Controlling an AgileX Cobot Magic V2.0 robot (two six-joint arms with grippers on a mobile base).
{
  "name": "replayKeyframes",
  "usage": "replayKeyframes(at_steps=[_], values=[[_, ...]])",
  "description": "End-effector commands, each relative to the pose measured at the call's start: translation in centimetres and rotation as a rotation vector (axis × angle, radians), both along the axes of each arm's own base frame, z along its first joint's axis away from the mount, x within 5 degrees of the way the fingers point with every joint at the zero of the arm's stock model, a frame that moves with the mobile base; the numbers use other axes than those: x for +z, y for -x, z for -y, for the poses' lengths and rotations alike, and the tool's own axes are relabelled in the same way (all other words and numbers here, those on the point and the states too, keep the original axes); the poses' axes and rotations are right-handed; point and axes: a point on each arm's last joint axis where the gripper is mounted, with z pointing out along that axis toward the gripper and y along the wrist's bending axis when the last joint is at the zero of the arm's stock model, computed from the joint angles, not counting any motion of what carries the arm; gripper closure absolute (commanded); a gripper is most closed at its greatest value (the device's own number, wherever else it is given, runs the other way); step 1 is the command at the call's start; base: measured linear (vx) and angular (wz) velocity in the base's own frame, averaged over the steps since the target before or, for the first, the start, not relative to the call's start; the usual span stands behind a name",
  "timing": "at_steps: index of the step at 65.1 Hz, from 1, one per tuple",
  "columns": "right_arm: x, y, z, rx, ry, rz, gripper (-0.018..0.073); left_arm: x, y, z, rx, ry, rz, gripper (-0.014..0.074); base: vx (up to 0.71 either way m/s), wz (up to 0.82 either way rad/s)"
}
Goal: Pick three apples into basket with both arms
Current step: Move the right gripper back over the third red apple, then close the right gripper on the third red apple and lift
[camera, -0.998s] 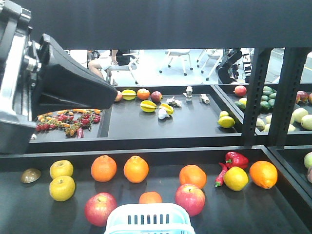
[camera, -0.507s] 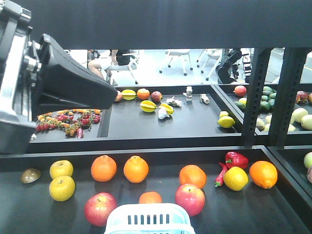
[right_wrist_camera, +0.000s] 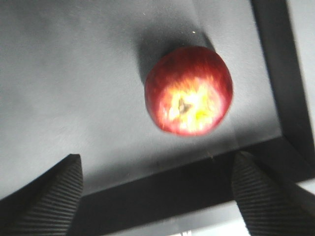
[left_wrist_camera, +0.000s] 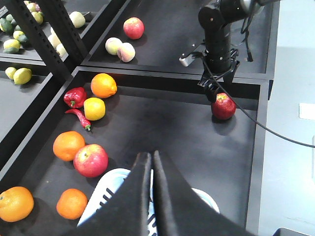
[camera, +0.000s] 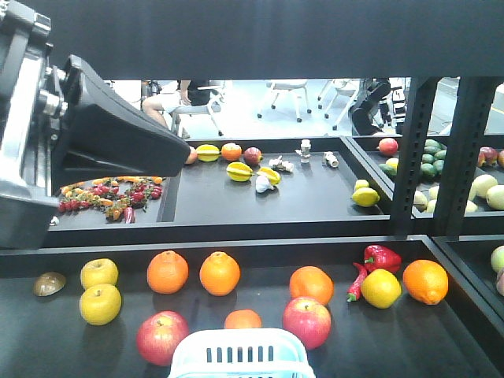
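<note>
The right hand is wide open just above an apple lying near the corner of the black surface; the left hand is closed and empty above the basket; two more apples lie beside the basket.

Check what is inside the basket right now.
No apple shows in the basket. The shut left tool hangs above it and covers most of the inside, so that part cannot be seen.
</note>
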Motion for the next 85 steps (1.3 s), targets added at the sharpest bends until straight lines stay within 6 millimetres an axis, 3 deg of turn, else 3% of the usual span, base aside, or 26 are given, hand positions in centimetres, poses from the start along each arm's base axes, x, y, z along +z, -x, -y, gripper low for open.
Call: replayKeyframes(at_steps=[1, 85], values=[[1.1, -0.2, 0.5, 0.011, 0.033, 0.035, -0.0026, 1.4, 1.1, -0.3, -0.010, 0.074, 0.037, 0.0604, 0.00, 0.00], [-3.4, -1.1, 1.6, -0.028, 0.029, -0.038, -0.0026, 1.4, 1.1, -0.3, -0.010, 0.074, 0.037, 0.0604, 0.00, 0.00]])
